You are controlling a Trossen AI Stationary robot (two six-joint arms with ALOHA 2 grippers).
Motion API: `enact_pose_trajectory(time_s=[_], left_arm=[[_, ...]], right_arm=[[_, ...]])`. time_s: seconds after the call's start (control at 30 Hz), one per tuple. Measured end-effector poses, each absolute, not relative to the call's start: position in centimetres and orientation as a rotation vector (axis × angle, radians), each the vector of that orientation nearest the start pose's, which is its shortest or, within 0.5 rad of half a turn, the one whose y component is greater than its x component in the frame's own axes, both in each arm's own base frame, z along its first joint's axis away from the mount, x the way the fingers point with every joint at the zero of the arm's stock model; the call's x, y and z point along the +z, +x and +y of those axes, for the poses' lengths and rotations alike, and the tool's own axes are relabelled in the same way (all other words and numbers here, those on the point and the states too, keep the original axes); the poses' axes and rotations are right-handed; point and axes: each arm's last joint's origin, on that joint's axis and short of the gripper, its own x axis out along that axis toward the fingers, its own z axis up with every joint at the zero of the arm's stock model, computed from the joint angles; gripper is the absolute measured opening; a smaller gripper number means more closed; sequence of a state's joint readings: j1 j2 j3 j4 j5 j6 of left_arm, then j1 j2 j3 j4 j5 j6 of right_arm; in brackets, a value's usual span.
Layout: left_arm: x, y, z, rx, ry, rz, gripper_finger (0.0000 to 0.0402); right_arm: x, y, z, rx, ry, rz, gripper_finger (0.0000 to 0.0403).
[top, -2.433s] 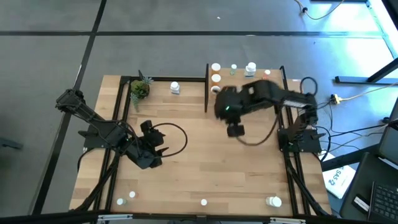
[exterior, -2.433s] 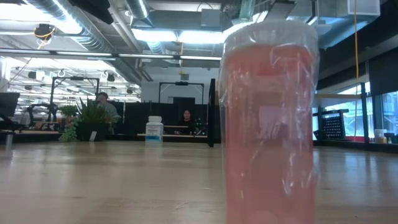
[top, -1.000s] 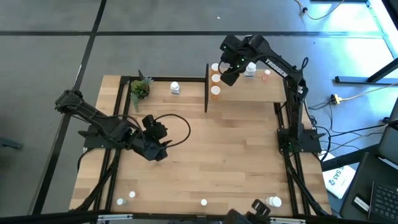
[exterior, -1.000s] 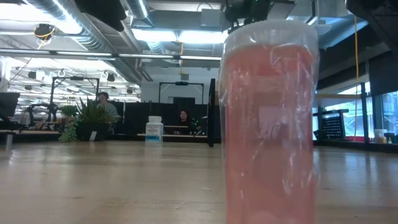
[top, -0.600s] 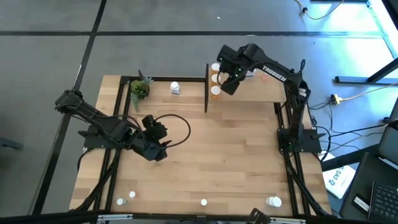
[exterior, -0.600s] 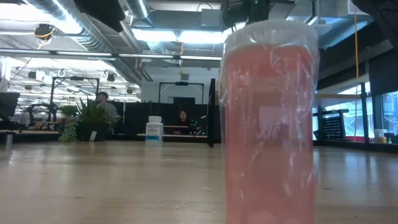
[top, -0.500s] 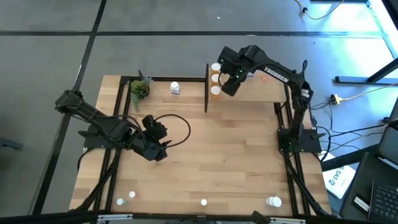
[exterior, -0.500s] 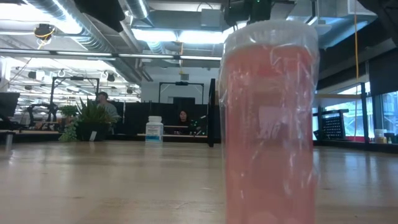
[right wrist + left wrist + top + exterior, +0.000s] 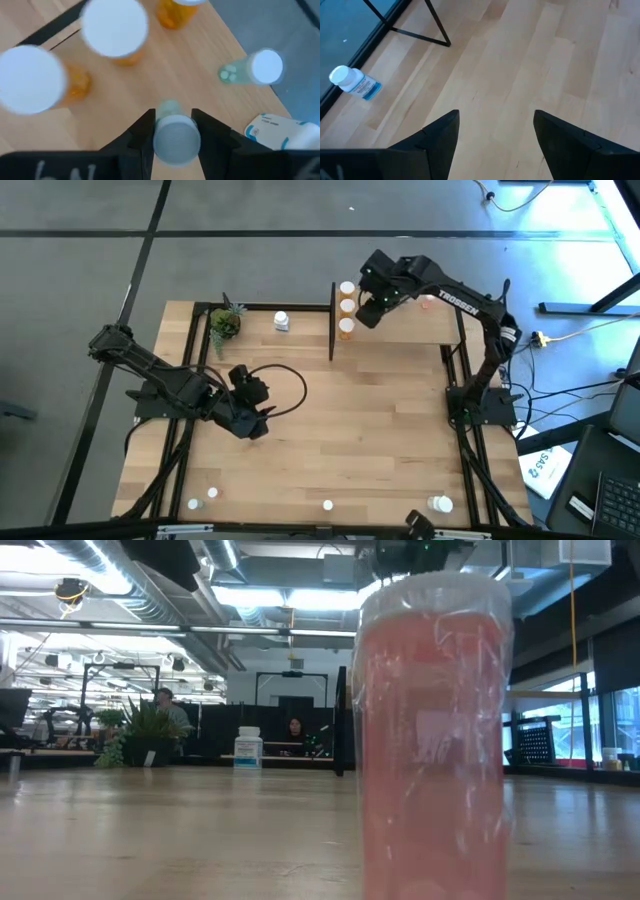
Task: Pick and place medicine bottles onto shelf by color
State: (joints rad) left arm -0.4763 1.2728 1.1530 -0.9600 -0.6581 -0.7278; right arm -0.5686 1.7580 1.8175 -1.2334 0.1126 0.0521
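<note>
In the low view, a pinkish-red bottle point(image 9: 435, 740) is standing right at the lens, filling the right of the frame. From above, 4 more white-capped bottles are waiting along the bottom edge of the tabletop point(image 9: 350, 440).

The left gripper point(image 9: 262, 420) is hanging at centre left over bare wood, fingers apart and holding nothing.

In the upper right, the right gripper point(image 9: 368, 312) is hovering over the shelf point(image 9: 410, 330), clamped on a small bottle point(image 9: 172, 135). Its body is looking pale green, and the fingers are pinching its sides just under the white cap. 3 orange bottles point(image 9: 346, 307) are lining the shelf's left edge. A green bottle point(image 9: 255, 69) is standing farther right.

These bottles are probably light, rigid plastic, smooth and easy to tip. I would grip across the body below the cap and release only once the base is sitting flat.
</note>
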Motion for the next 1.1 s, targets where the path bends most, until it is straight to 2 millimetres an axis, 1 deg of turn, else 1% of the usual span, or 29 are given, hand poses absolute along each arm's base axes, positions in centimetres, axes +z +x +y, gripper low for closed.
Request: enact_pose_trajectory(time_s=[0.17,0.37,0.47,0.67,1.1], left_arm=[[30.6,21.8,-9.3,0.458,-0.105,0.791,0.0250],[30.6,21.8,-9.3,0.458,-0.108,0.789,0.0250],[30.6,21.8,-9.3,0.458,-0.108,0.789,0.0250],[30.6,21.8,-9.3,0.458,-0.108,0.789,0.0250],[30.6,21.8,-9.3,0.458,-0.108,0.789,0.0250]], right_arm=[[33.9,28.6,-20.3,-0.639,0.352,1.134,0.0120],[33.9,28.0,-21.2,-0.669,0.364,1.128,0.0120],[33.9,27.9,-21.4,-0.675,0.370,1.128,0.0120],[32.9,28.3,-21.8,-0.659,0.364,1.171,0.0120],[32.6,28.5,-22.0,-0.658,0.360,1.169,0.0120]])
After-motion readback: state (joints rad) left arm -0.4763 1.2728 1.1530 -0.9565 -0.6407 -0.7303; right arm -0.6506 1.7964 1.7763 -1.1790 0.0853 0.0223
